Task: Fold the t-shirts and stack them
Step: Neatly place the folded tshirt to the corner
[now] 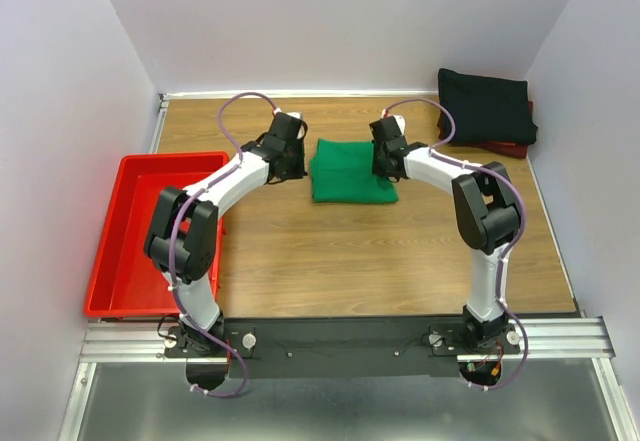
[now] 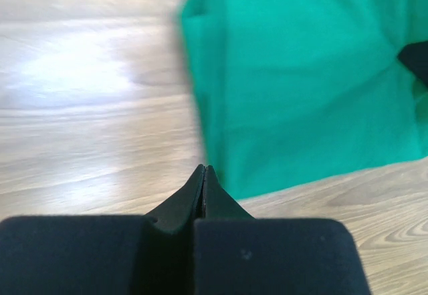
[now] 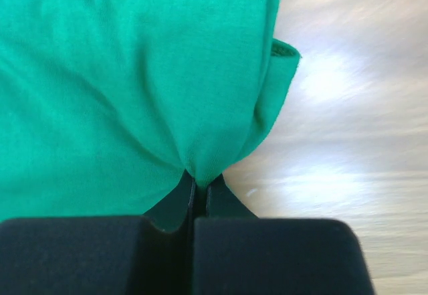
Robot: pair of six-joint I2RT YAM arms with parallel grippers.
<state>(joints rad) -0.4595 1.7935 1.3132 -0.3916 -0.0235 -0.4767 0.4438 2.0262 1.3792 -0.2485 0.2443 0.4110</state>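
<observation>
**Q:** Top view: where did the cloth lie?

**A:** The green shirt [image 1: 352, 171] lay folded mid-table between the left gripper [image 1: 297, 169] and the right gripper [image 1: 385, 166]. The black shirt [image 1: 485, 106] sat on the red shirt [image 1: 505, 148] in the far right corner. The tray [image 1: 105, 251] stood at the left.

**Q:** Left wrist view?

**A:** The jaws were pressed together, tips at the green shirt's [image 2: 301, 81] edge. The frame was blurred, so possibly no cloth was caught.

**Q:** Right wrist view?

**A:** The jaws pinched a pucker of the green shirt [image 3: 120, 87] near its right edge.

**Q:** How should this step be done well?

**A:** It was judged a one-sided grasp. The left side should stay clear, and the right should move the shirt low along the table so that the fold holds.

**Q:** Counts?

**A:** Three shirts: one green, one black, one red. One tray, two grippers.
</observation>
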